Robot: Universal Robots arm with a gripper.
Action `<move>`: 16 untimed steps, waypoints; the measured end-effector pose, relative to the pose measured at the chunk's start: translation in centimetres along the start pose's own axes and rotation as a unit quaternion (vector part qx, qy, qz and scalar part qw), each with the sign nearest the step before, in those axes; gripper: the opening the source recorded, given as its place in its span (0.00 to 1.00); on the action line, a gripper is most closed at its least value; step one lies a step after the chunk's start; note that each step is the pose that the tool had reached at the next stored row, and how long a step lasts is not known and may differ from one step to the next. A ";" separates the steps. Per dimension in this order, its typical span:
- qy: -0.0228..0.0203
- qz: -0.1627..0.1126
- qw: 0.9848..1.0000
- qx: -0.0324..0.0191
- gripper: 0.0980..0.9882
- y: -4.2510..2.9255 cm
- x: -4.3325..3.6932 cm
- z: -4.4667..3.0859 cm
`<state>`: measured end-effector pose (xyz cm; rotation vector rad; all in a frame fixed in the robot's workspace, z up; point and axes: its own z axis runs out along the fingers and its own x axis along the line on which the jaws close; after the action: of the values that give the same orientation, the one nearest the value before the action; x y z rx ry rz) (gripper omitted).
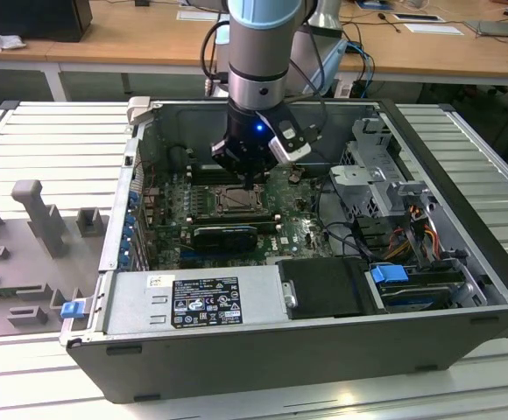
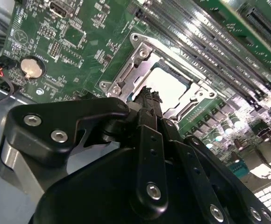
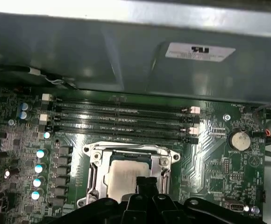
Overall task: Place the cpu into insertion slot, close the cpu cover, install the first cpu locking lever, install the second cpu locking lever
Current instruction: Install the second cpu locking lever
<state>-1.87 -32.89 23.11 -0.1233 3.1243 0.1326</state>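
Observation:
The cpu (image 3: pixel 121 173) (image 2: pixel 169 85) lies flat in the insertion slot (image 1: pixel 230 202), its pale silvery top showing. Around it the cpu cover (image 3: pixel 131 150) (image 2: pixel 139 52) lies down flat as a silver frame, the chip seen through its window. My gripper (image 3: pixel 147 183) (image 2: pixel 149 97) (image 1: pixel 252 181) hovers at one edge of the socket, its black fingers shut together with nothing between them. The tips are just over the rim of the cover, by the chip's edge. The locking levers look lowered.
Long black memory slots (image 3: pixel 121 116) run beside the socket, next to the case wall (image 3: pixel 126 56). A coin battery (image 3: pixel 239 139) sits on the board. A black expansion card (image 1: pixel 223 234), the power supply (image 1: pixel 193 302) and a drive cage (image 1: pixel 385 175) crowd the open case.

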 end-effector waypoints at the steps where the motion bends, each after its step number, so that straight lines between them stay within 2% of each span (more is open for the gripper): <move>1: 0.000 0.000 1.000 0.000 0.01 -0.21 0.02 -0.02; 4: 0.000 0.000 1.000 0.000 0.01 -0.67 0.06 -0.06; 8: 0.000 0.000 1.000 0.000 0.01 -0.91 0.08 -0.14; 11: 0.000 0.000 1.000 0.000 0.01 -0.92 0.06 -0.84; 13: 0.000 0.000 1.000 0.000 0.01 -1.09 0.08 -0.87; 16: 0.000 0.000 1.000 0.000 0.01 -1.90 0.15 -0.93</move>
<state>-1.88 -34.86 23.87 -0.1232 3.1243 0.1327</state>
